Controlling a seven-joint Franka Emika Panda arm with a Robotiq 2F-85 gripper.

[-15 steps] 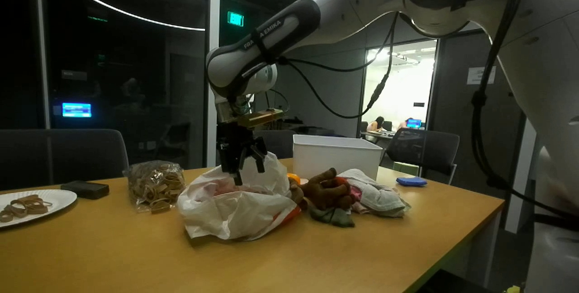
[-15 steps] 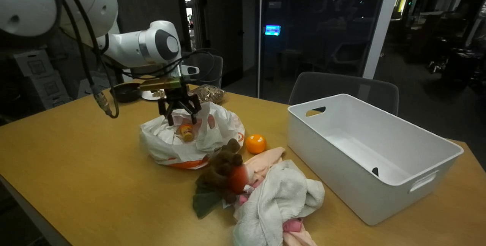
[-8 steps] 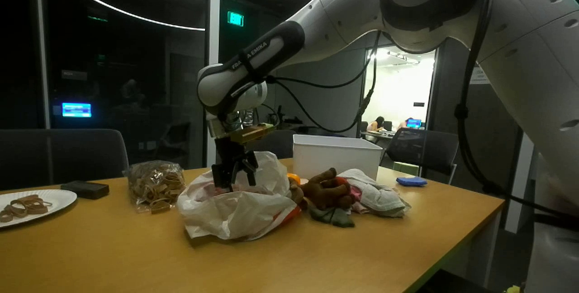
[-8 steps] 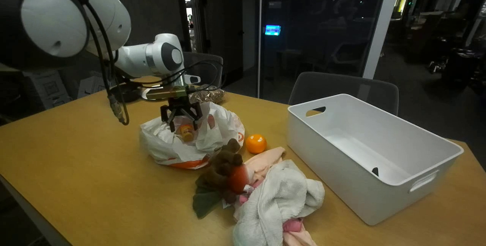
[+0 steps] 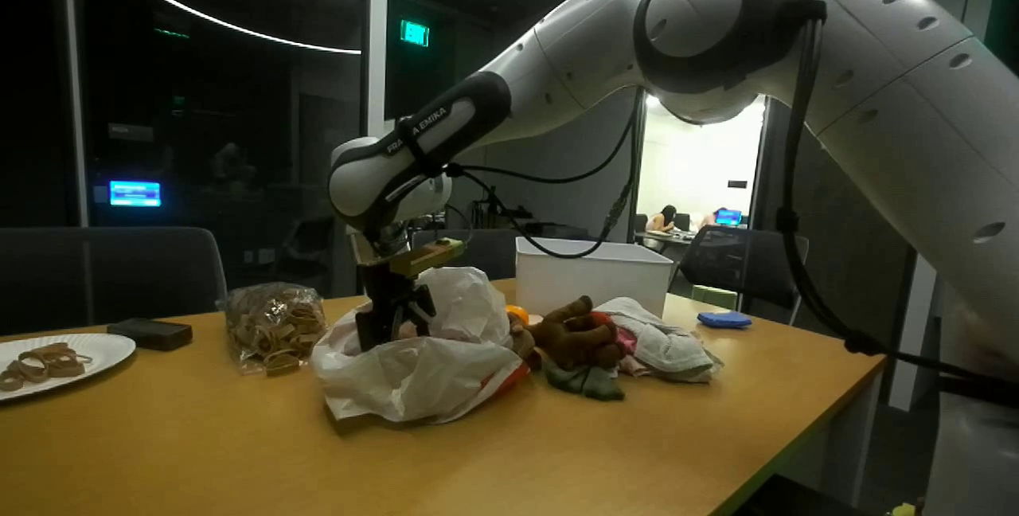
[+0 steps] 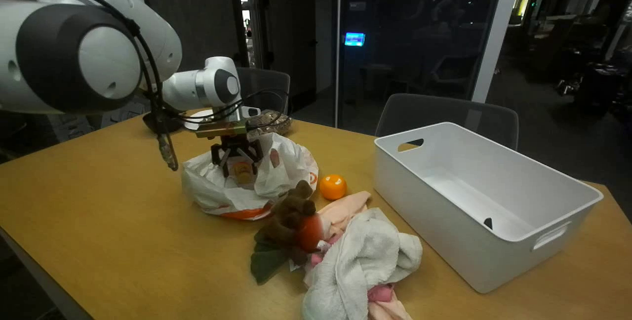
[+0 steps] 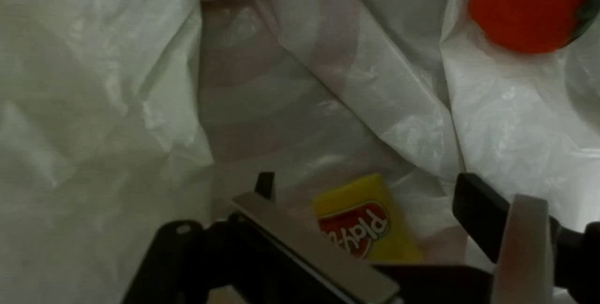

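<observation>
My claw (image 6: 240,174) is positioned in the mouth of the white plastic bag (image 5: 406,385), jaws spread wide and holding nothing. The yellow Play-Doh can (image 7: 358,219) lies inside the bag, in line with my jaw gap; the dim wrist view leaves contact undetermined.
</observation>
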